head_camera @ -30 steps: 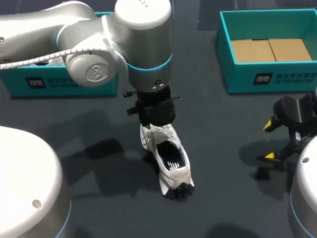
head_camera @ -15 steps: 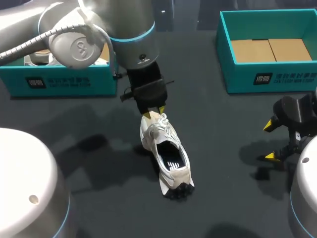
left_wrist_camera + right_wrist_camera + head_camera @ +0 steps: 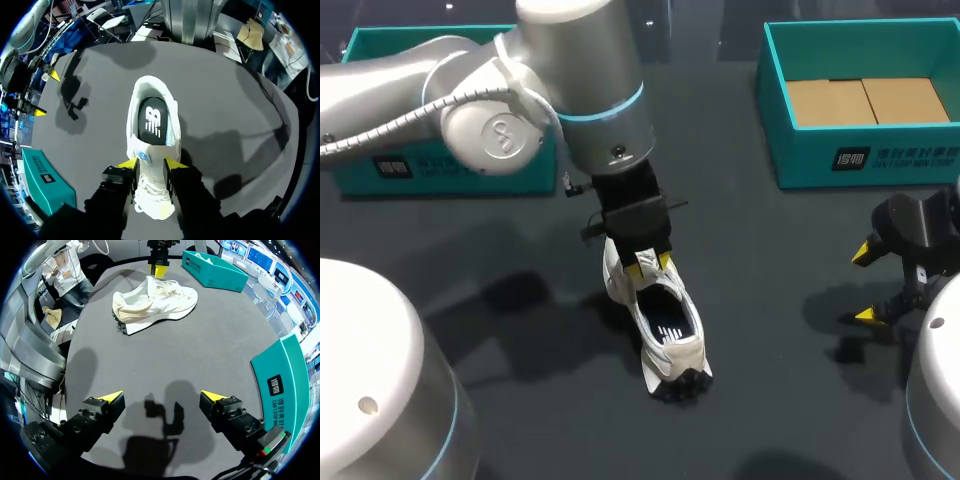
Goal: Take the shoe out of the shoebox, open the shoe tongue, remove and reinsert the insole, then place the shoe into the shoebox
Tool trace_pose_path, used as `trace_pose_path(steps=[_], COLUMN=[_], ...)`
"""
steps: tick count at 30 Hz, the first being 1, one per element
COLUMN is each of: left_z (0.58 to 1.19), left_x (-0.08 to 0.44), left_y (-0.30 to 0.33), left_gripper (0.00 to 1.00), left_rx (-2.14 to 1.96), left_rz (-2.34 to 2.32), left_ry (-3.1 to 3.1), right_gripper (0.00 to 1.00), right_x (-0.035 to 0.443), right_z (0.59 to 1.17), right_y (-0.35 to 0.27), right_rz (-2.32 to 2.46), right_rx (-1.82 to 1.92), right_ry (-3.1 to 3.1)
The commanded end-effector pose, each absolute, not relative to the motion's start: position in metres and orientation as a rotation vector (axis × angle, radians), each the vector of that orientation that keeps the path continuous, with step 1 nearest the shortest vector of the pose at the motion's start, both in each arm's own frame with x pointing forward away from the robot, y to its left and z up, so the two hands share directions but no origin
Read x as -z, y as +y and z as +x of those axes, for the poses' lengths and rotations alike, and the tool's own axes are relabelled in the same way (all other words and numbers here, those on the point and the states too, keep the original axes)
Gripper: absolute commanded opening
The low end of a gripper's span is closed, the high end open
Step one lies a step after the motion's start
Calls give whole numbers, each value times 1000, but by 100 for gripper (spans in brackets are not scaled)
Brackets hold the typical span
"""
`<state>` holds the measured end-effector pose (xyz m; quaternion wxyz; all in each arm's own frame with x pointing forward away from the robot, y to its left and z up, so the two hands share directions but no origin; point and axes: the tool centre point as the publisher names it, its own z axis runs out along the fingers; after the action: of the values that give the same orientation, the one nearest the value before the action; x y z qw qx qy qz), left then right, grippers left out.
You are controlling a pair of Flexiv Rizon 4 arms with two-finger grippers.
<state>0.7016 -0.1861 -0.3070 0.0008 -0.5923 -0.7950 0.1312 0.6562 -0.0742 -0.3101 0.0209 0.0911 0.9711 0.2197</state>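
Observation:
A white sneaker (image 3: 665, 365) lies on the dark table near the middle, its heel toward the front edge. Its black insole (image 3: 668, 325) shows inside. My left gripper (image 3: 650, 264) stands over the laces, and its yellow fingertips (image 3: 636, 266) are at the front of the shoe's mouth. In the left wrist view the gripper (image 3: 150, 163) is shut on the shoe tongue (image 3: 144, 156), with the insole (image 3: 151, 120) just ahead. My right gripper (image 3: 868, 285) hovers open and empty at the right. Its own view shows the gripper (image 3: 162, 400) far from the sneaker (image 3: 155, 302).
A teal shoebox (image 3: 865, 150) with a cardboard bottom stands at the back right. A second teal box (image 3: 450, 165) stands at the back left, partly behind my left arm. Bare table lies between the shoe and the right gripper.
My left gripper shifted a little over the front of the shoe, to the tongue. Its fingers narrowed. The right arm has stayed still.

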Motion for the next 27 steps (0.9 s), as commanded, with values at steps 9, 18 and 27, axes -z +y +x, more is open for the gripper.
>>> trace_pose_path(steps=[9, 18, 27], left_z=[687, 691, 686], left_x=[332, 307, 343], left_y=[-193, -194, -207], left_gripper=[29, 30, 28], left_rx=[-433, -404, -448], left_rz=[-1855, -1905, -1847], left_ry=[-2467, -2507, -2471], right_gripper=[100, 100, 100], right_x=[310, 310, 310], right_z=[654, 654, 654], right_y=[-74, -74, -74], right_rz=[285, 285, 285], right_rx=[-675, -675, -675], right_ry=[3009, 3009, 3009])
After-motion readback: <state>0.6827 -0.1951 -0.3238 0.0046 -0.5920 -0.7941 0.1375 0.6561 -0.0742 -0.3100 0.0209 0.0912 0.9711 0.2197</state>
